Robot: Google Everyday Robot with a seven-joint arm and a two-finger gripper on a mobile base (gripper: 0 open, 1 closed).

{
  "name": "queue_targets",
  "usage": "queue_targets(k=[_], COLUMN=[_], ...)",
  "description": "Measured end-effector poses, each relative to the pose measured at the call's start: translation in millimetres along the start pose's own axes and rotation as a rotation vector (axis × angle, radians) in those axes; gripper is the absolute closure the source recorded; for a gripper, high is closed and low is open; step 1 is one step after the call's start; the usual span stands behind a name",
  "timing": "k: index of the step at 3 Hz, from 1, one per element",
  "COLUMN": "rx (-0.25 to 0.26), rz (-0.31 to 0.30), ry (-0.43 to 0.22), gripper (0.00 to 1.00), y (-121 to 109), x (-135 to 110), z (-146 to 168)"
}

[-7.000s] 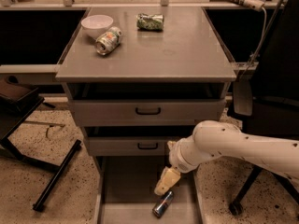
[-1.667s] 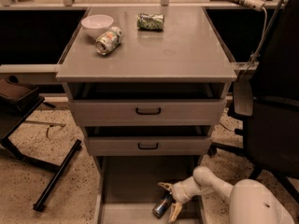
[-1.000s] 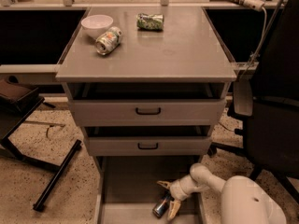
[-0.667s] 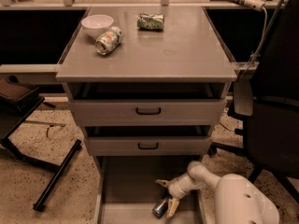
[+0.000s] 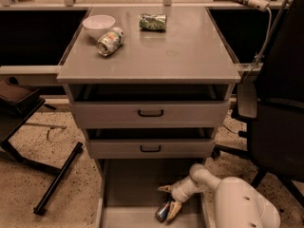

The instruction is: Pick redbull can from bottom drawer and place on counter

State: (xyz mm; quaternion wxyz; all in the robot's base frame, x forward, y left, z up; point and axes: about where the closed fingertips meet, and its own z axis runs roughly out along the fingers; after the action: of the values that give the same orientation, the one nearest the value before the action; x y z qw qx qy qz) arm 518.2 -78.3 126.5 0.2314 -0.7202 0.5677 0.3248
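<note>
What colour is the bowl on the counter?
Bowl white, camera view; end effector down in bottom drawer.

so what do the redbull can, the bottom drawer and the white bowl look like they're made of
Redbull can: metal by the look, glossy, with a bright glint on its side; the open claw sits right beside it. Bottom drawer: likely painted sheet metal, flat matte grey. Bowl on the counter: smooth glossy white, ceramic or plastic, can't tell which.
</note>
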Motion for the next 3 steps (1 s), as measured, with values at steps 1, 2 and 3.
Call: queue_targets(k=[1, 2, 3], rx=[0.0, 0.002, 0.06], rz=[0.0, 0.002, 0.023], ry=[0.0, -0.006, -0.06], gripper=[0.42, 0.65, 0.88], y=[0, 2, 16], x=[0, -1, -14], z=[0, 1, -20])
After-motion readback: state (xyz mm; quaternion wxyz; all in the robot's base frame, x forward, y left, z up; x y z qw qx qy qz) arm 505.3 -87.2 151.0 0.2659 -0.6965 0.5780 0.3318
